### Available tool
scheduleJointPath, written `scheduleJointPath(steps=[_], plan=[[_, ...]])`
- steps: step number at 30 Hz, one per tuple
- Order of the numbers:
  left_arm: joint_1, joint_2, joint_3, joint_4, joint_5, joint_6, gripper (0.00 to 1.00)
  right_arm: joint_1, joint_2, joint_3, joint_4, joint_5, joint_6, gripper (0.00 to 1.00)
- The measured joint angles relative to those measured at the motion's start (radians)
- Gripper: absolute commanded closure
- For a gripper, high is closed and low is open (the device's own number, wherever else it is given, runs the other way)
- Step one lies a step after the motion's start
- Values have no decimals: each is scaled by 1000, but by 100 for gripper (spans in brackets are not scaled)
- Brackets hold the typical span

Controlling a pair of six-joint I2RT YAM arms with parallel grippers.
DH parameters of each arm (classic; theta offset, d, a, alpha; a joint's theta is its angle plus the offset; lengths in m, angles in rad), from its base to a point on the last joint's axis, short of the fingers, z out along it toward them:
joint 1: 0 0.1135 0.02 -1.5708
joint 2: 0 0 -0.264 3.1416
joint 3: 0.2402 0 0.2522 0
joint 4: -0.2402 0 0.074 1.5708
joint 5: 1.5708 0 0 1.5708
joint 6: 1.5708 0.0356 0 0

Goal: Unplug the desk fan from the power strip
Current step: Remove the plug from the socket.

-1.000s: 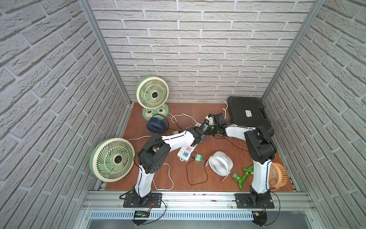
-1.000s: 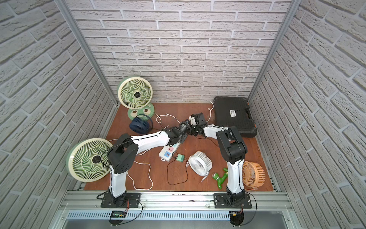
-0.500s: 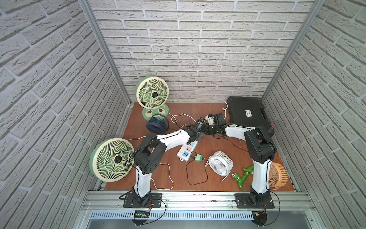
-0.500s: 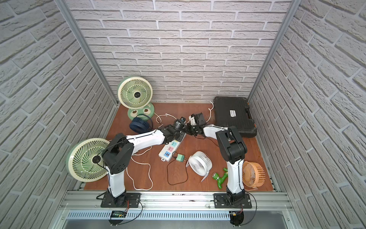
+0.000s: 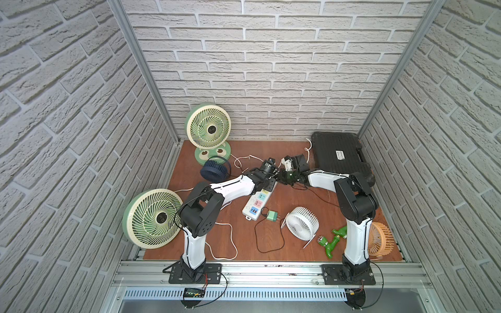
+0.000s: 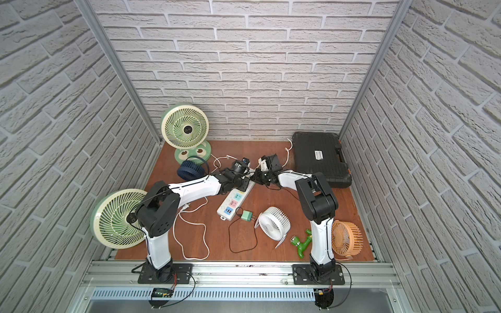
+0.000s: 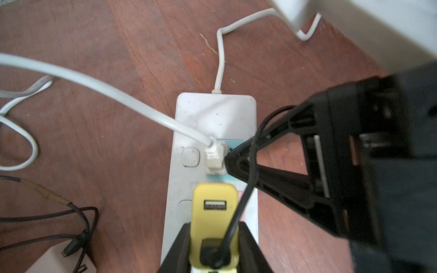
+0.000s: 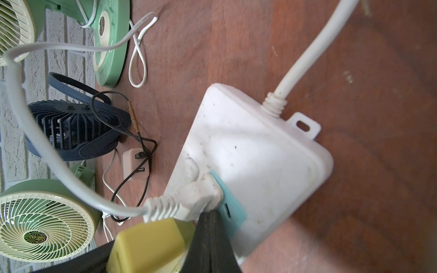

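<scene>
1. Strip lies flat on the table, with both pincers at its cord end.
2. Left pincer pinches the yellow adapter, which sits in the strip one socket along from the white plug.
3. Right pincer is pressed together, tip down on the strip's teal panel just beside the white plug. I read it as pinning the strip.
4. Handling: the strip looks light and would likely lift with any pull. The adapter looks rigid, smooth-sided and possibly slippery.
5. I'd hold the adapter's flat sides and pull straight out from the strip, never by the thin black cable.
</scene>
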Motion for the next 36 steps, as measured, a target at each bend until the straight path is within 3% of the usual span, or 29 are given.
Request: scheduleJointPath(steps=[13,25,36], plan=[[-139,14,102,-125,-264,111,100,1,2,4,-5,-1,-1,96],[-40,-16,30,-57,-62,34,100,5,-25,-9,-40,3,-15,96],[-25,-43,11,-38,57,-16,100,9,-266,-87,-186,33,-49,96]])
